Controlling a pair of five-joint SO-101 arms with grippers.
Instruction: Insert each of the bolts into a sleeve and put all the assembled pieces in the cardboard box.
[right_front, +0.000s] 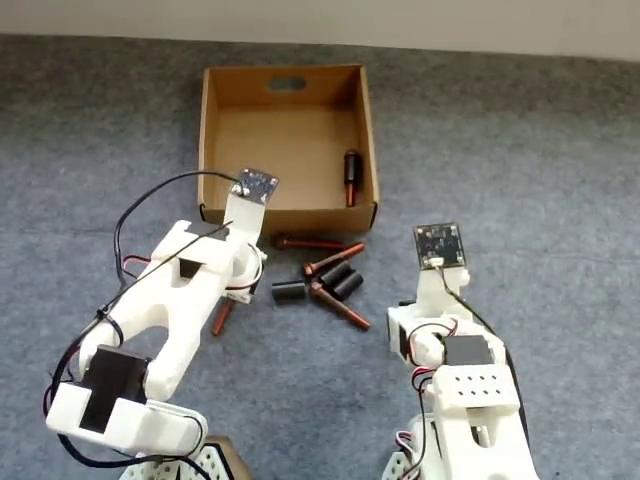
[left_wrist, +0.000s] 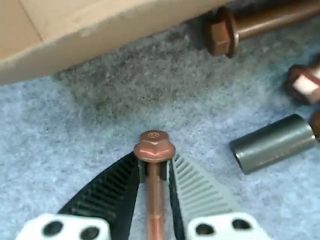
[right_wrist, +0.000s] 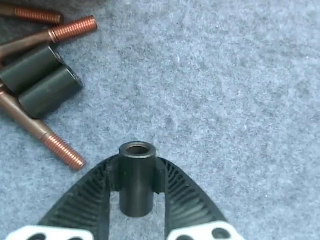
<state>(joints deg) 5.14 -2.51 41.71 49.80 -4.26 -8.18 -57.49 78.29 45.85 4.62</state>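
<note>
My left gripper (left_wrist: 155, 165) is shut on a copper bolt (left_wrist: 154, 148) just below its hex head, close in front of the cardboard box (right_front: 288, 215). The bolt's shank (right_front: 222, 318) sticks out beside the left arm. My right gripper (right_wrist: 136, 172) is shut on a black sleeve (right_wrist: 136, 156), held upright with its bore facing the camera, right of the loose pile. One assembled bolt and sleeve (right_front: 351, 178) lies inside the box by its right wall. Between the arms lie loose bolts (right_front: 341, 305) and black sleeves (right_front: 288, 292).
The box's front wall (left_wrist: 100, 30) rises just beyond the left gripper. A loose sleeve (left_wrist: 272, 143) and a bolt head (left_wrist: 220, 32) lie near it. Two sleeves (right_wrist: 50, 92) and some bolts (right_wrist: 55, 142) rest beside the right gripper. Grey carpet covers the table.
</note>
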